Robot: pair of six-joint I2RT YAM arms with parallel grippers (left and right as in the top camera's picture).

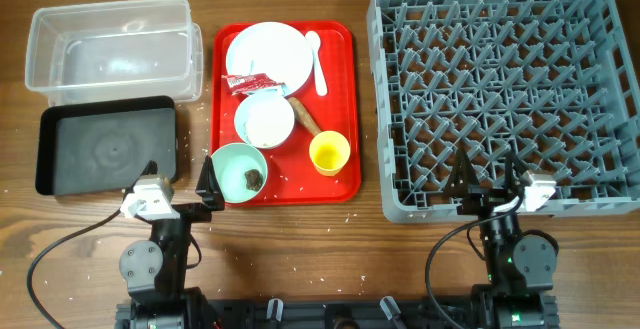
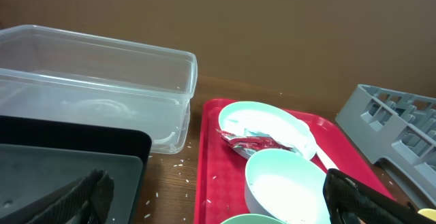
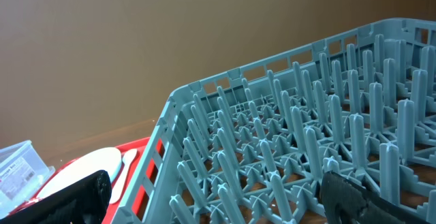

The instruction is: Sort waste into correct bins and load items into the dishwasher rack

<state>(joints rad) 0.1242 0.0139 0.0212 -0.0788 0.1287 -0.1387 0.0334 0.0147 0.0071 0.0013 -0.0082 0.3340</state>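
Note:
On a red tray [image 1: 345,99] lie a pale plate [image 1: 275,49], a white spoon [image 1: 316,61], a red-and-white wrapper [image 1: 248,82], a pale bowl [image 1: 265,121], a brown sausage piece [image 1: 303,116], a yellow cup [image 1: 329,153] and a mint bowl [image 1: 228,164] holding a dark scrap [image 1: 253,177]. My left gripper [image 1: 180,184] is open and empty at the table's front, between the black tub [image 1: 105,149] and the mint bowl. My right gripper [image 1: 486,177] is open and empty over the front edge of the grey rack [image 1: 500,89]. The clear tub [image 1: 120,59] stands behind the black one.
Loose rice grains [image 2: 178,163] lie on the wood between the black tub [image 2: 68,163] and the red tray [image 2: 211,183]. The left wrist view shows the plate [image 2: 269,122], wrapper [image 2: 248,141] and pale bowl [image 2: 286,183]. The right wrist view shows rack pegs [image 3: 306,135].

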